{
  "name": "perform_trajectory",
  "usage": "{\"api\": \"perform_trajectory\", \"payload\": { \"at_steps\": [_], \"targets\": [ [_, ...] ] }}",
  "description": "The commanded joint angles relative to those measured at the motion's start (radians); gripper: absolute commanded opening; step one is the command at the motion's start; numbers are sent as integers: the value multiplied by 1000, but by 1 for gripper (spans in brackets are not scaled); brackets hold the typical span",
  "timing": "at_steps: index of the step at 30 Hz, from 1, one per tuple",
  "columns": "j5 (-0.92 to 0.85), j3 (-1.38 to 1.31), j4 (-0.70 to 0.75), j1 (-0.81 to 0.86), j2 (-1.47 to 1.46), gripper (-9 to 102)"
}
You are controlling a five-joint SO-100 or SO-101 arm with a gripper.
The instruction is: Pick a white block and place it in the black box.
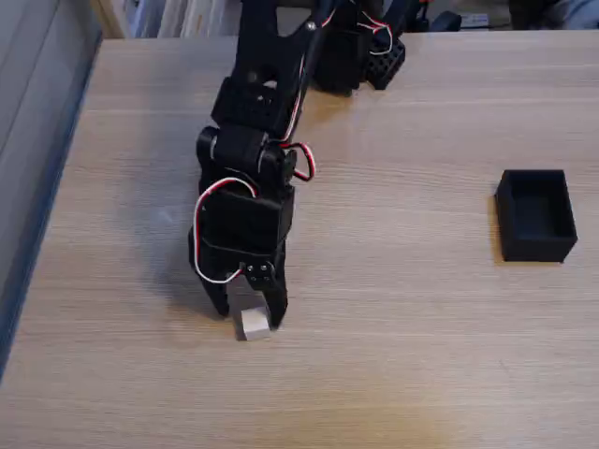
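Black tool (249, 312), jaws narrowly parted, closes around the white block (252, 324) on the table (421, 355).

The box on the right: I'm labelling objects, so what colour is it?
Matte black, inside and out; the box shows plainly in the fixed view.

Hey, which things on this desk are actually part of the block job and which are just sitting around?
Part of the job:
- white block, between the fingers of the hand
- black box, at the right of the fixed view, empty

Just there:
- wooden table
- books or papers along the back edge
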Motion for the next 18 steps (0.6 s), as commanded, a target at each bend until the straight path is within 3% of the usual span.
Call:
{"api": "perform_trajectory", "payload": {
  "at_steps": [1, 18],
  "targets": [
    [-3, -38, -6, -9, 5, 27],
    [-11, -40, 6, -20, -3, 13]
  ]
}}
